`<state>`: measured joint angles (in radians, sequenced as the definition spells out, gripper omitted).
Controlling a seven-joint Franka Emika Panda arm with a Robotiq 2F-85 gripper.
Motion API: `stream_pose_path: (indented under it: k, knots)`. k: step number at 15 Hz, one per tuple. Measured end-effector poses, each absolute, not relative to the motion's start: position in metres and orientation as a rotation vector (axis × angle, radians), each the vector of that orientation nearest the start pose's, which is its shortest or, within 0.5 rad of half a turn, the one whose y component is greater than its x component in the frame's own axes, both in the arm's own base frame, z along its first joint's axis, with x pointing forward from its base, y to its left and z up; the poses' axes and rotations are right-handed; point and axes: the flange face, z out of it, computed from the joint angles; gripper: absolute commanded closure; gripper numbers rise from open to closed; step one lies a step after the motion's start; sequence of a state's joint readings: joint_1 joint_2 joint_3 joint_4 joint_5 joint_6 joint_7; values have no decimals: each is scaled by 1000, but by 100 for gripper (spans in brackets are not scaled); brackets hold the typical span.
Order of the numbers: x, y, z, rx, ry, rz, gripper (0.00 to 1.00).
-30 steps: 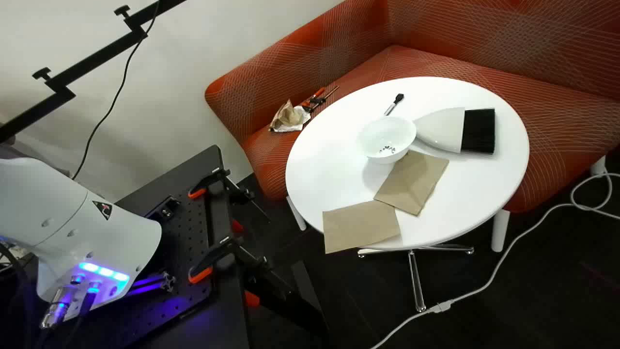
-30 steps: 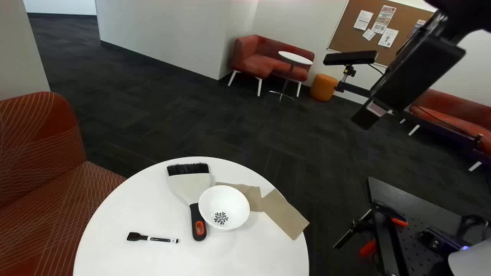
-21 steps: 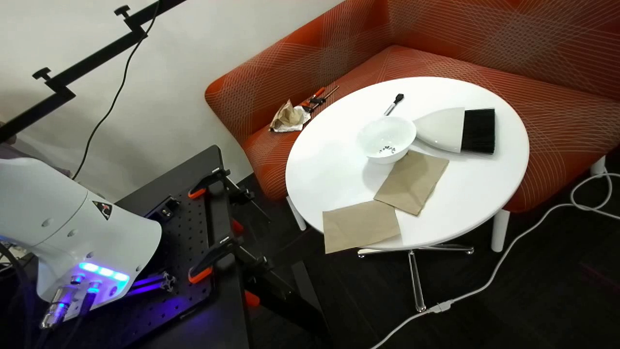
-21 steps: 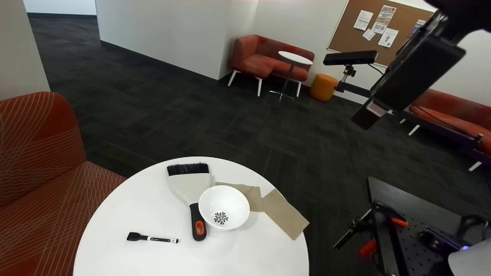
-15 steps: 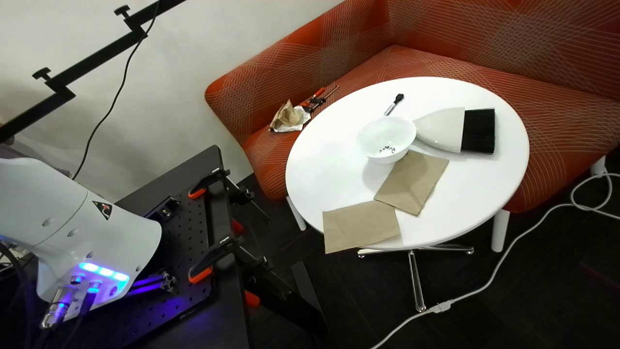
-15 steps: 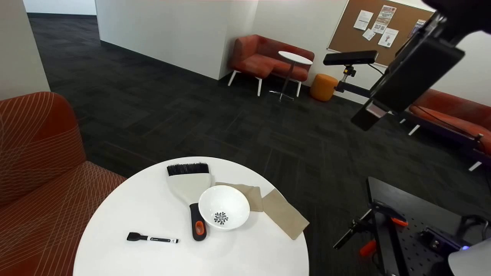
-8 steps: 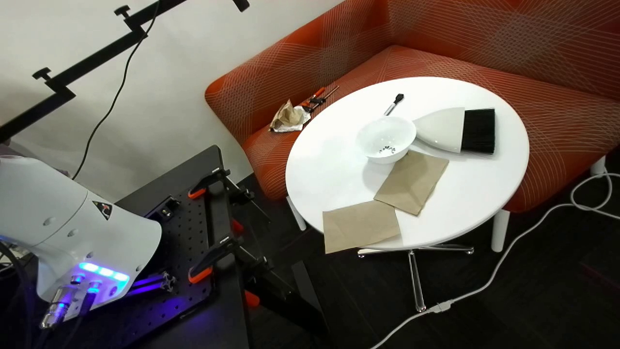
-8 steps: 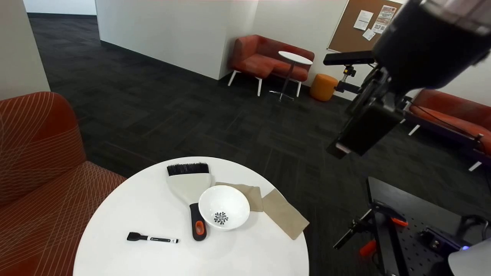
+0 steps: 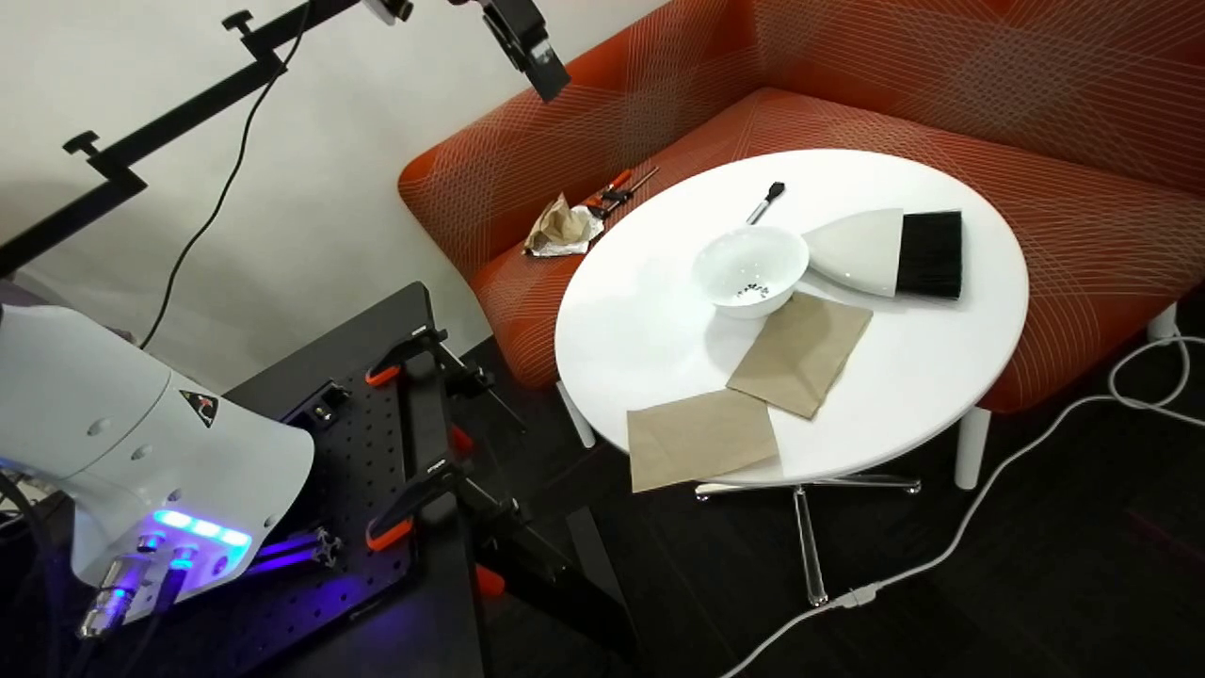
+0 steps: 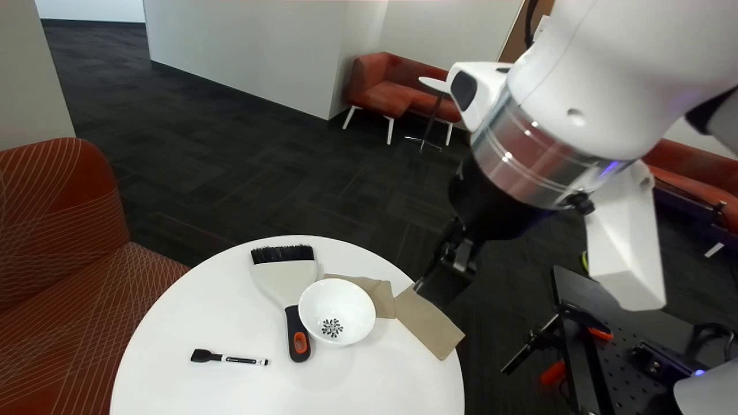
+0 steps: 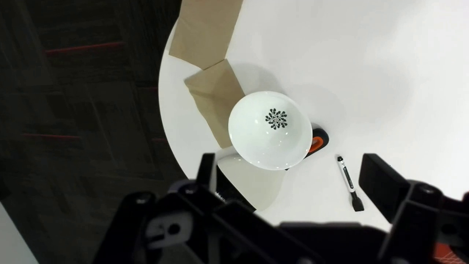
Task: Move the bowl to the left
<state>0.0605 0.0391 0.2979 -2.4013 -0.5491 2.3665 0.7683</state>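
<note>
Bowl on the table in the wrist view, marker at its four o'clock, gripper fingers spread wide! In an exterior view, gripper at the bowl's two o'clock; in an exterior view, gripper at its ten-thirty.

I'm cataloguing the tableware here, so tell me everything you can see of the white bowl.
The bowl is white, round and glossy, perhaps ceramic, its sides flaring from a narrower base, with a dark branching motif inside. It sits mouth up, nothing seen in it, on the white round table. It hides part of the brush and of a tan napkin; whether it touches or partly rests on either is unclear. The open gripper is apart from it.
</note>
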Motion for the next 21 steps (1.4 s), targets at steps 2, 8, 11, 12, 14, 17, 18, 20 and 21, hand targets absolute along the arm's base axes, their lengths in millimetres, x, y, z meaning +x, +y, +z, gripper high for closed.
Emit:
stream_pose_path:
  k: [2, 8, 11, 12, 14, 17, 18, 20, 21]
  knots:
    - [467, 166, 274, -3463, -26, -242, 0]
    - [492, 175, 219, -3477, -87, -203, 0]
    - [496, 187, 207, -3475, -115, -186, 0]
    - [497, 189, 207, -3474, -120, -188, 0]
    - [498, 189, 208, -3473, -118, -191, 0]
    - [498, 187, 207, -3476, -116, -189, 0]
    - [499, 186, 205, -3479, -113, -185, 0]
    - [503, 181, 196, -3479, -105, -178, 0]
    - [507, 179, 189, -3472, -99, -179, 0]
